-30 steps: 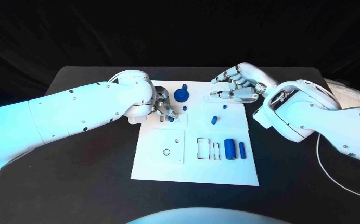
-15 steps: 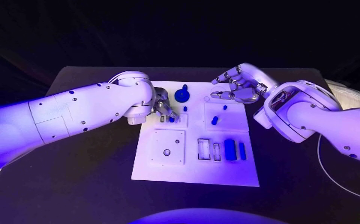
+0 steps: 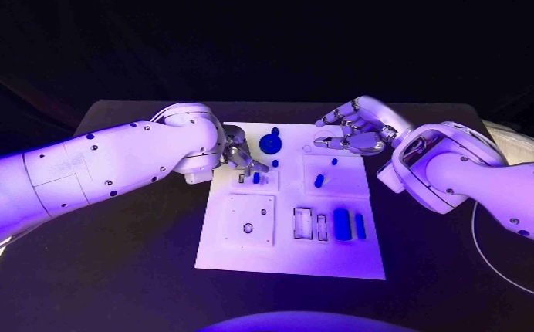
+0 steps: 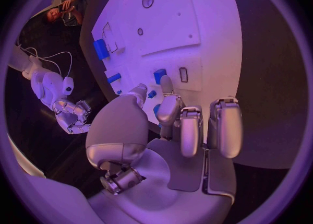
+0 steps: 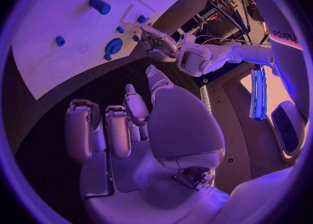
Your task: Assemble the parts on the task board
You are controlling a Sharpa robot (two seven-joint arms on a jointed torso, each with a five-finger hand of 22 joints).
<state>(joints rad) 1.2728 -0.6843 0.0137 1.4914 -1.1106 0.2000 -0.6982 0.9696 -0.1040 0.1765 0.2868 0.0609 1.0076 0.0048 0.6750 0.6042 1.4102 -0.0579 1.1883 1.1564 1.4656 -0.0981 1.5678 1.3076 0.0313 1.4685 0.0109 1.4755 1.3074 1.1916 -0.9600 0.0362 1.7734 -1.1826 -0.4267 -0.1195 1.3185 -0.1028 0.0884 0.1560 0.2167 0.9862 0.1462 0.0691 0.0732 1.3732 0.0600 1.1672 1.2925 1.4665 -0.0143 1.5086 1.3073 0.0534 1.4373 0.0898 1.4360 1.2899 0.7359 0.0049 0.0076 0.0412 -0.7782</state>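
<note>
The white task board [image 3: 228, 251] lies mid-table. My left hand [image 3: 237, 156] hovers over its far left part, thumb and one finger stretched out, the others bent, nothing in it. Just off its fingertips stands a small blue piece [image 3: 255, 177] [image 4: 159, 75] beside a narrow slot [image 4: 182, 74]. A small peg [image 3: 275, 162] and a round blue part [image 3: 269, 142] [image 5: 113, 45] sit close by. My right hand [image 3: 354, 131] hangs above the board's far right corner, fingers apart and empty. Two blue blocks [image 3: 342, 222] lie near the front right, and a blue peg [image 3: 319, 180] [image 5: 99, 4] stands mid-right.
Bare rectangular recesses [image 3: 302, 220] and a square plate with a hole [image 3: 247, 220] sit on the board's front half. A white cable [image 3: 478, 232] runs along the table's right side. Black table [image 3: 123, 270] surrounds the board.
My left hand has drawn back a little toward the board's far edge, off the small blue piece, which stays in place. The right hand has hardly moved.
</note>
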